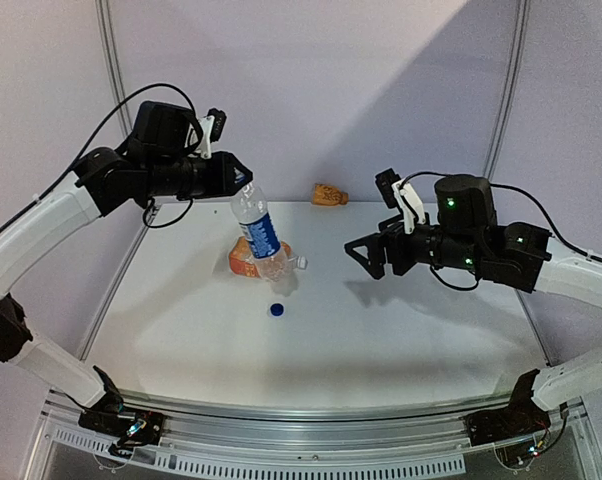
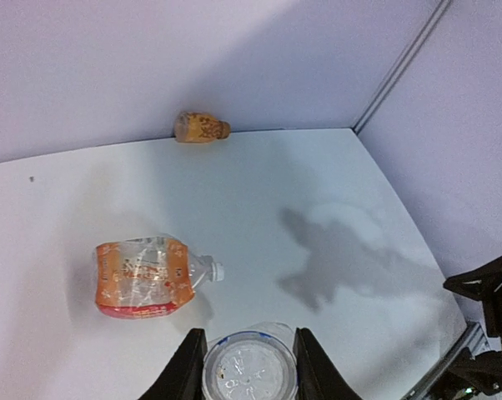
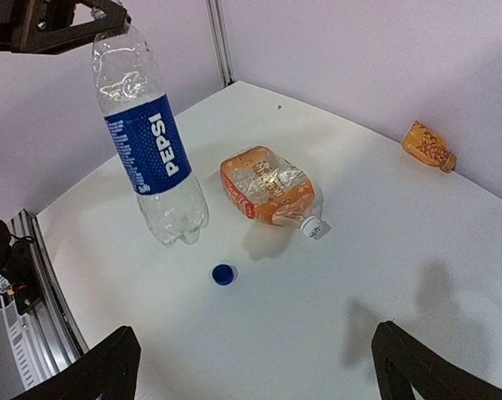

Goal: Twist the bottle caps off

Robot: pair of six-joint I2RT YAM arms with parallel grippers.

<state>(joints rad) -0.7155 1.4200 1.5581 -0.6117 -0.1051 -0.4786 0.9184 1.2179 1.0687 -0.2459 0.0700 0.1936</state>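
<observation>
Two views show the loose blue cap (image 1: 277, 309); left claw (image 1: 242, 180) grips water bottle (image 1: 258, 235), right claw (image 1: 359, 257) gapes.

Clear glossy plastic bottle (image 3: 153, 154); matt table (image 3: 343, 267); cap (image 3: 223, 274) seemingly plastic.

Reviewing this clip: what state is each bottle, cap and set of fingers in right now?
Pepsi bottle: tilted, gripped near its top.
Blue cap: off, loose on the table.
Orange bottle: lying on its side, ungripped.
White cap: on the orange bottle.
Small orange bottle: on its side at the table's far edge.
Left gripper: fingers shut on the Pepsi bottle.
Right gripper: fingers open, empty.
</observation>
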